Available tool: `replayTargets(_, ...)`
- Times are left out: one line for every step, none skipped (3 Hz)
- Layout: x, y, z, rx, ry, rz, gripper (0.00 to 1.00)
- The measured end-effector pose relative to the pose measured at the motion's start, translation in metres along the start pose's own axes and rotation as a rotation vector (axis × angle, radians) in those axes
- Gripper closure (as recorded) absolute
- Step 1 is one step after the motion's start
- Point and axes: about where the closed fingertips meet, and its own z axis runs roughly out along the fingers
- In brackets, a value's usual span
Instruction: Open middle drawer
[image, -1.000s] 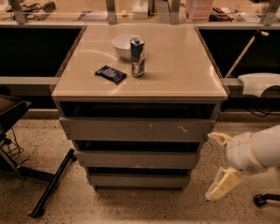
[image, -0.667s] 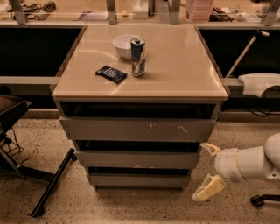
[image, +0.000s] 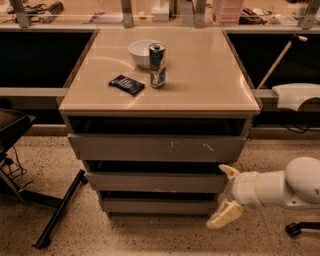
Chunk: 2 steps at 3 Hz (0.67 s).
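Observation:
The middle drawer (image: 156, 182) is a plain grey front, mid-sized, set between the wide scratched top front (image: 157, 147) and the small bottom front (image: 159, 206). It sits flush in the stack with a dark gap above it. My gripper (image: 225, 194) is open at the cabinet's lower right, its cream fingers spread apart. The upper fingertip is by the middle drawer's right end, the lower one is down by the bottom front. The white arm (image: 285, 189) comes in from the right.
On the beige cabinet top (image: 210, 80) stand a white bowl (image: 142, 52), a can (image: 157, 65) and a dark packet (image: 126, 84). A black chair base (image: 60, 210) lies on the speckled floor at left. A caster (image: 300, 229) is at lower right.
My gripper has moved left from the right side toward the cabinet's lower right corner, and the arm has stretched out more level. The drawers have not moved.

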Motion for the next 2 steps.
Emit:
replayTargets(-0.021, 0.012, 0.062, 0.009, -0.073, -0.012, 0.0)
replayTargets(-0.049, 0.019, 0.112, 0.046, -0.127, -0.044, 0.0)
